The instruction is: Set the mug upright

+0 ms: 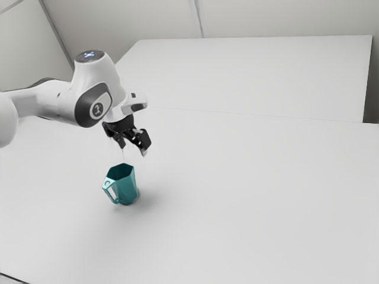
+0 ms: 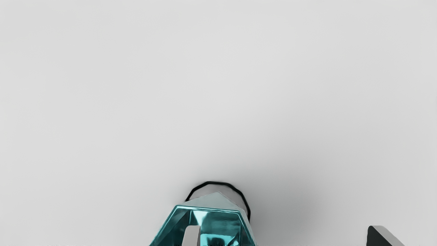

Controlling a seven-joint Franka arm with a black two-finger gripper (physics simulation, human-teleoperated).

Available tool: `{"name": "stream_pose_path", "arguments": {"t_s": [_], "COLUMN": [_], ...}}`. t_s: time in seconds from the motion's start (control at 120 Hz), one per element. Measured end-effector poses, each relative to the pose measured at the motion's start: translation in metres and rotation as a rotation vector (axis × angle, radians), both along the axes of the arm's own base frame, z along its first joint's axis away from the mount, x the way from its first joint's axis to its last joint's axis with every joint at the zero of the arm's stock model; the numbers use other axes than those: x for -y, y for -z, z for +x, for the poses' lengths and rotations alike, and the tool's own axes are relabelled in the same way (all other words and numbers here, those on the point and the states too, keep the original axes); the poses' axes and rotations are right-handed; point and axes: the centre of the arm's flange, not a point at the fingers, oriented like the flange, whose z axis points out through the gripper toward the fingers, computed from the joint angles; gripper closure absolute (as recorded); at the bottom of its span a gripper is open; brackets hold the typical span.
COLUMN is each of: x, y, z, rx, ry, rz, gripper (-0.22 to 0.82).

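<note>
The teal faceted mug (image 1: 123, 184) stands upright on the white table in the exterior view, its opening facing up and its handle toward the exterior view's left. Above the mug, and apart from it, is the gripper (image 1: 134, 151), open and pointing down. In the wrist view the mug (image 2: 211, 223) has its open top facing the camera, and one fingertip of the gripper (image 2: 281, 235) overlaps the opening. The other fingertip stands well away to the side of the mug, over bare table. Nothing is held between them. The mug's handle is hidden in the wrist view.
The white tabletop (image 1: 254, 195) stretches around the mug. A dark curved line (image 2: 218, 183) lies around the mug's base in the wrist view. Behind the table in the exterior view is a pale raised panel (image 1: 249, 77), with walls beyond.
</note>
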Motion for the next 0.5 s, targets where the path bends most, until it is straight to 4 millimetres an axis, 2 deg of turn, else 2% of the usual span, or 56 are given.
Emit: {"name": "stream_pose_path", "arguments": {"t_s": [0.092, 0.267, 0.5], "x": [-0.001, -0.002, -0.004], "y": [-0.030, -0.058, -0.123], "z": [0.008, 0.010, 0.016], "rx": [-0.007, -0.054, -0.049], "ry": [-0.010, -0.027, -0.043], "rz": [0.001, -0.007, -0.010], "gripper": [0.06, 0.04, 0.03]}}
